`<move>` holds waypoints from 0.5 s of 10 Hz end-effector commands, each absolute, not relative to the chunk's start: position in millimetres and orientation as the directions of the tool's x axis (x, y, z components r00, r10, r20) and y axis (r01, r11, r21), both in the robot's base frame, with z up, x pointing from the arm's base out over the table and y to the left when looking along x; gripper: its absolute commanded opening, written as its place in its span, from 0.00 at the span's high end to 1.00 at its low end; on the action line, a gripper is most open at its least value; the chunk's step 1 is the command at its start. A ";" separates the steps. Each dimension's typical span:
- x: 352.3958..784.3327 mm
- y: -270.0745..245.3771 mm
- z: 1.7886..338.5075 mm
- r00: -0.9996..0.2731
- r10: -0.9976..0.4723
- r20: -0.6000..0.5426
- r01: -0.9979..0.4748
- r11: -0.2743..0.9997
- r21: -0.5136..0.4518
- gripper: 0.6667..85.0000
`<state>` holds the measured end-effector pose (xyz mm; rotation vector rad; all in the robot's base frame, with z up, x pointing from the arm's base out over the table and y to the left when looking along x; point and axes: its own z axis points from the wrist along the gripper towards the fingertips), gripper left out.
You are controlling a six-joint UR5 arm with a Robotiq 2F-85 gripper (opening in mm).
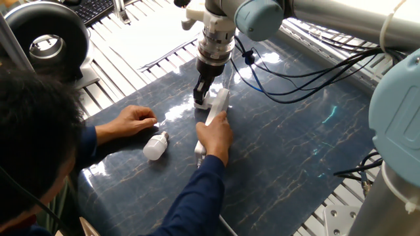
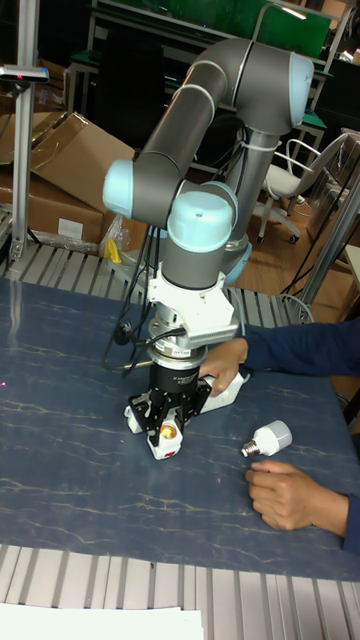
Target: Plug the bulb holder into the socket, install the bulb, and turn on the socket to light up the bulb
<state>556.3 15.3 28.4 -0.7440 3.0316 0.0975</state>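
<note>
Dark mat (image 1: 295, 151) | gripper (image 2: 167, 432) clamps bulb holder (image 2: 168, 436) (mostly hidden) | hand (image 1: 213, 136) covers socket (image 1: 217, 106)

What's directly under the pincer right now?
The socket's end lies beside the pincer, with an orange-brown spot between the fingers, probably the bulb holder. The fingers cover whether its prongs are seated.

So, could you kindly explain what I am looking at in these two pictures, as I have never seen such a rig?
It is a robot arm at a table, filmed by two fixed cameras on opposite sides. Its gripper is beside one end of the socket, a white power strip; its fingers appear to grip the bulb holder. A person steadies the strip with one hand; the other hand rests beside the loose bulb on the dark mat.
</note>
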 end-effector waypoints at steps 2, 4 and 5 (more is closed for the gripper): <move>552.3 17.0 37.7 -0.895 -0.445 -0.002 -0.444 0.893 0.066 0.99; 558.0 26.6 53.1 -0.908 -0.418 0.010 -0.417 0.906 0.076 0.99; 560.5 29.0 41.5 -0.909 -0.415 -0.021 -0.416 0.906 0.075 0.99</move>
